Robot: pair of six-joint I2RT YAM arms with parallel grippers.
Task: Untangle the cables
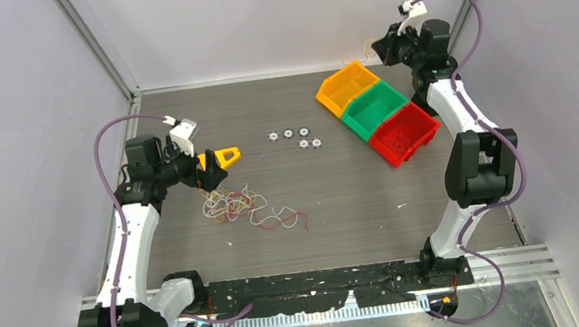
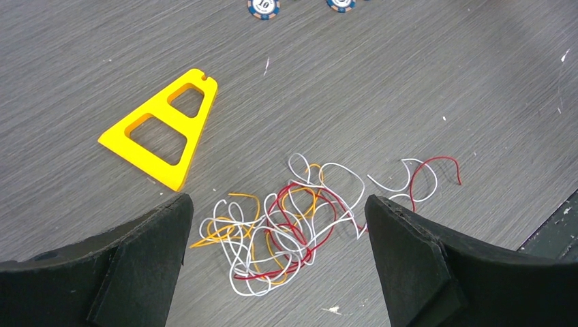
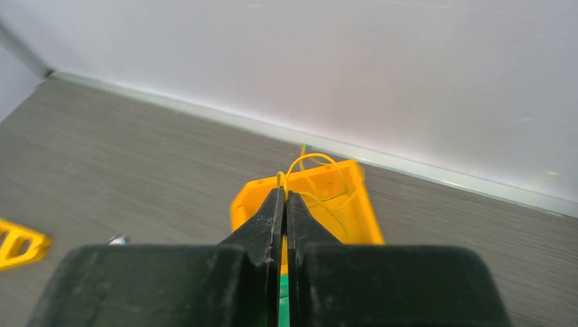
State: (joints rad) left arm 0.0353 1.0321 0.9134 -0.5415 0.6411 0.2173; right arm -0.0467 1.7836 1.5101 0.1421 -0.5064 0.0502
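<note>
Left wrist view shows the cables (image 2: 286, 235), seemingly a light, limp tangle of thin strands, lying between the fingers of the wide-spread left gripper (image 2: 277, 204), probably best pinched at the loose red tail (image 2: 443, 161) to its right; the right gripper (image 3: 286, 197) pinches one yellow cable (image 3: 310, 157).

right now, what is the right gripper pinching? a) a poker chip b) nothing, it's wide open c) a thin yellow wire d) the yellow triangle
C: in the right wrist view the right gripper is shut on a yellow wire looping over the orange bin.
</note>
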